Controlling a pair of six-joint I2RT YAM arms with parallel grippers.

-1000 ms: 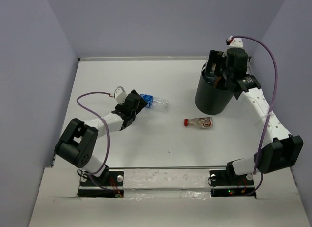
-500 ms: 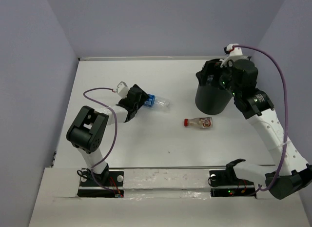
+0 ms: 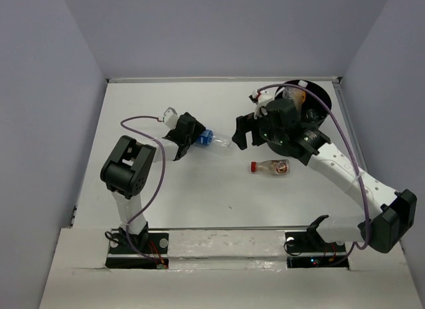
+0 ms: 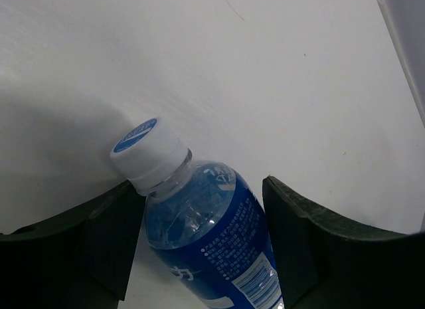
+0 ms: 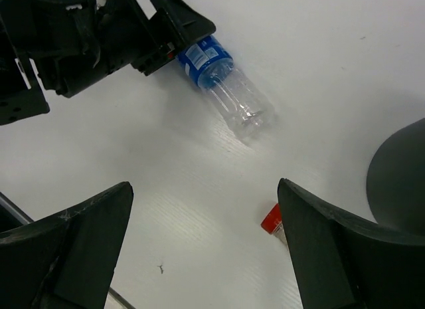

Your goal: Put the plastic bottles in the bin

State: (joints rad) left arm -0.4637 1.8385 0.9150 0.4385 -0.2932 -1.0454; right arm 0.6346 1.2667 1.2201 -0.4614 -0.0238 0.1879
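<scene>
On the left gripper [image 4: 199,188], jaws stood close either side of a blue-labelled bottle [image 4: 206,236] lying on the white surface [image 4: 299,70]; whether they pinched it could not be told. The right gripper [image 5: 206,189] hung nearby, jaws spread wide and empty. A red-capped bottle [image 3: 270,166] lay near the black bin [image 3: 324,108]. The pickup seemed in hand; next, a firm squeeze, lift and carry binward.

- You have bright, even light on the white table [image 3: 219,189]; shadows are soft.
- Your left wrist view shows the bottle [image 4: 212,242] sharp, grey shadow beside it.
</scene>
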